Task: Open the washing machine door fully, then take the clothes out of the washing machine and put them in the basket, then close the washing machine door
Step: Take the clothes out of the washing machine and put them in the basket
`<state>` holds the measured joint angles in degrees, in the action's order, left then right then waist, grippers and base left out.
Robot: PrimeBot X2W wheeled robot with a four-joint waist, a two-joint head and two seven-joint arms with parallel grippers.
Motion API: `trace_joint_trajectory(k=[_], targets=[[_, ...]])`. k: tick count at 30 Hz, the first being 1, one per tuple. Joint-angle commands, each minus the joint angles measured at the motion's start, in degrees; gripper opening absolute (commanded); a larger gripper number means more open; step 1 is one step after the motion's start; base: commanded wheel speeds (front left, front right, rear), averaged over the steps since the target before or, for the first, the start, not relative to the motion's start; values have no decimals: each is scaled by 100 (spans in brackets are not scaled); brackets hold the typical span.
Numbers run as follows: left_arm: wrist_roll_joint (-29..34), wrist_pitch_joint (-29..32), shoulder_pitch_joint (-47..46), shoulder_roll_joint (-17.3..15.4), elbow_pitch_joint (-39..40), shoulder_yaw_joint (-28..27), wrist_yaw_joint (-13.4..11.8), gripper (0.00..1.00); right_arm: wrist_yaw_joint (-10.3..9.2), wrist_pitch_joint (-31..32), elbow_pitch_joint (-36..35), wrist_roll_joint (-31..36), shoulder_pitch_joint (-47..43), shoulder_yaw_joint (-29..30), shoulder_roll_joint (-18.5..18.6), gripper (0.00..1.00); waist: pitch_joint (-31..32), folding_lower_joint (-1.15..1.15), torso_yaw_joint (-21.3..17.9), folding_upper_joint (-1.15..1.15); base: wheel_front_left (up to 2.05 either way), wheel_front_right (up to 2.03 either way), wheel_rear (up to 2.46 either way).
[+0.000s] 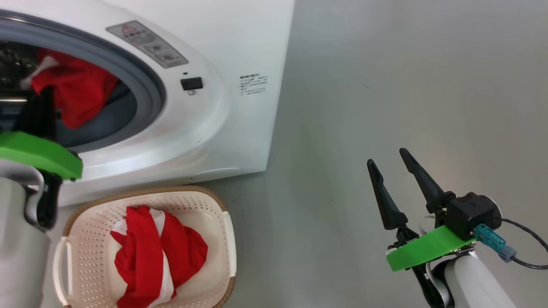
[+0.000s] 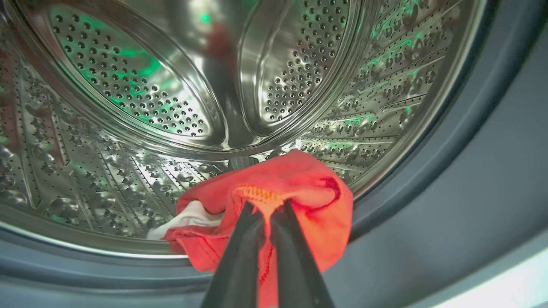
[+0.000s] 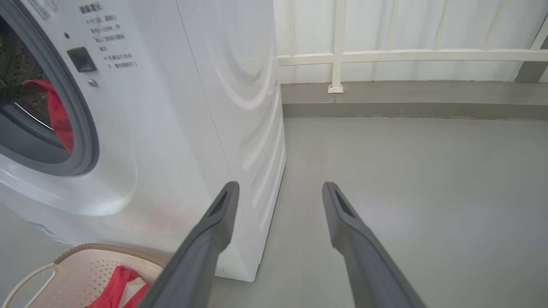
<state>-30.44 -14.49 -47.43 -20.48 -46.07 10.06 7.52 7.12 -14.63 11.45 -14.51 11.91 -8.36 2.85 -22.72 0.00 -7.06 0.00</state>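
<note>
The white washing machine [image 1: 239, 55] fills the upper left of the head view, its door out of view. My left gripper [image 2: 266, 206] is shut on a red garment [image 2: 295, 188] at the mouth of the steel drum [image 2: 128, 98], over the grey gasket [image 2: 428, 201]. From the head, that garment [image 1: 75, 92] hangs in the round opening above my left wrist [image 1: 38, 152]. The cream basket [image 1: 222, 222] stands on the floor in front of the machine with another red and white garment [image 1: 150, 256] inside. My right gripper [image 1: 391, 164] stands open over bare floor at the lower right, nothing between its fingers.
The machine [image 3: 205, 107] stands on a grey floor [image 3: 406, 179], with a white railing [image 3: 385, 55] and a low kerb behind. The basket's rim [image 3: 102, 248] sits at the machine's foot. A cable [image 1: 526, 248] trails from my right wrist.
</note>
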Motion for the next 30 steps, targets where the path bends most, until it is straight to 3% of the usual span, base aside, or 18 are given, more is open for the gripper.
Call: trace_joint_trajectory(k=[1, 30], targets=[[116, -51, 164, -206, 272, -299, -3, 0, 36, -37, -103, 43, -104, -95, 3, 100, 106, 0, 79, 0, 0, 0, 0], [828, -51, 2432, 609, 3097, -1699, -3, 0, 36, -37, -96, 165, -457, 212, 3, 100, 699, 0, 453, 0, 0, 0, 0]])
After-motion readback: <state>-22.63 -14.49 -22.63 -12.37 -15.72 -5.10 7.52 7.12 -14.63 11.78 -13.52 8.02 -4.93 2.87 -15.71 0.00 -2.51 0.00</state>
